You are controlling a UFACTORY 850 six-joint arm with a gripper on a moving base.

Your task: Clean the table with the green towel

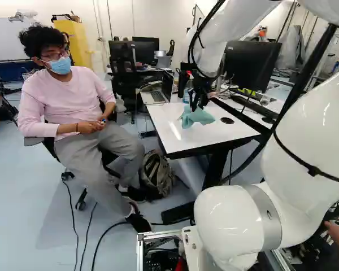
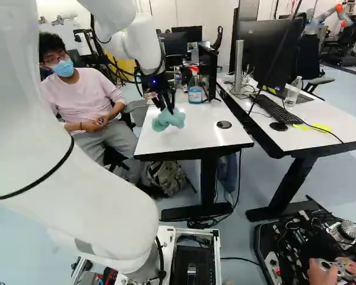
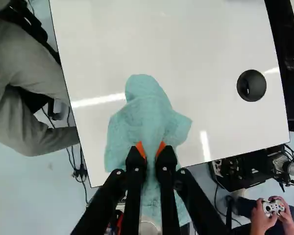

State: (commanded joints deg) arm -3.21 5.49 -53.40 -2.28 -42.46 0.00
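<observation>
Green cloth is in our grip: the towel is bunched between the two fingers of the hand, which stand slightly apart, the orange pads pressing it from both sides. Its loose folds spread out ahead of the fingertips and hang down around them, over the near part of the white table. Whether the lowest folds touch the surface or hang just above it, we cannot tell.

So the picking-up is done, and we judge the task to be at or around the wiping itself. How much wiping is done we cannot say; the bright streaks on the top look like reflected light, and we make out no stain or wet trail that would show cleaned parts from uncleaned ones. The far stretch and the right side around the round cable hole lie outside the towel's reach as it stands.

What is left, as we judge it, is to press the cloth flat and sweep it across the top, going carefully at the far end, where the spray bottle and the laptop stand, and then to let the towel go.
</observation>
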